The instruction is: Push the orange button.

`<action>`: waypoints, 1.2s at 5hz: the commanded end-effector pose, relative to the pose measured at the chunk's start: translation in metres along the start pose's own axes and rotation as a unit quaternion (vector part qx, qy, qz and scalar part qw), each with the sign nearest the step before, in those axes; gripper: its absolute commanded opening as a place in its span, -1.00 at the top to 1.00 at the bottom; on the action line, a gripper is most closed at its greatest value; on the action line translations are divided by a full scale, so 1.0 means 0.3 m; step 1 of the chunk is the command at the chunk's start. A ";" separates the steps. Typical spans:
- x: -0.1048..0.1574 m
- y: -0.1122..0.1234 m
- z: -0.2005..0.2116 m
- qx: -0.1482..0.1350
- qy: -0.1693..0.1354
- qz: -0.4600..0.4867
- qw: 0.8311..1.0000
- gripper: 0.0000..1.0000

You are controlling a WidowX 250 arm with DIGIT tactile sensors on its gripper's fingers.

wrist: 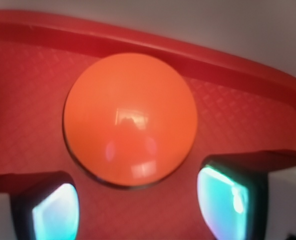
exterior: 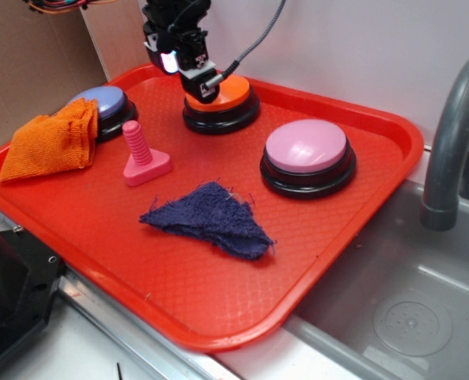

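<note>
You have the end effector (exterior: 196, 79) right over the glossy orange domed button (exterior: 232, 93), nothing between them. Behind it the raised red rim of the plastic tray (exterior: 337, 101) and the pale wall close you in. To its side, bare tray separates it from the pink-topped round button (exterior: 307, 147); the pink plastic screw-shaped peg (exterior: 141, 155) stands apart in front.
</note>
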State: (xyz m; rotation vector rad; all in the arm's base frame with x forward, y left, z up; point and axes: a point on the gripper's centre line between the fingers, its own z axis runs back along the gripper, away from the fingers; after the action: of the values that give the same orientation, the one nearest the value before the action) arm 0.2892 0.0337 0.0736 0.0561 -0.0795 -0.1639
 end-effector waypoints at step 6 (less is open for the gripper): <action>-0.040 -0.028 0.270 0.033 -0.053 0.015 0.998 -1.00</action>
State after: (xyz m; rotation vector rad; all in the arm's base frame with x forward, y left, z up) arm 0.2642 0.0251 0.1363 0.1088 -0.1310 -0.1261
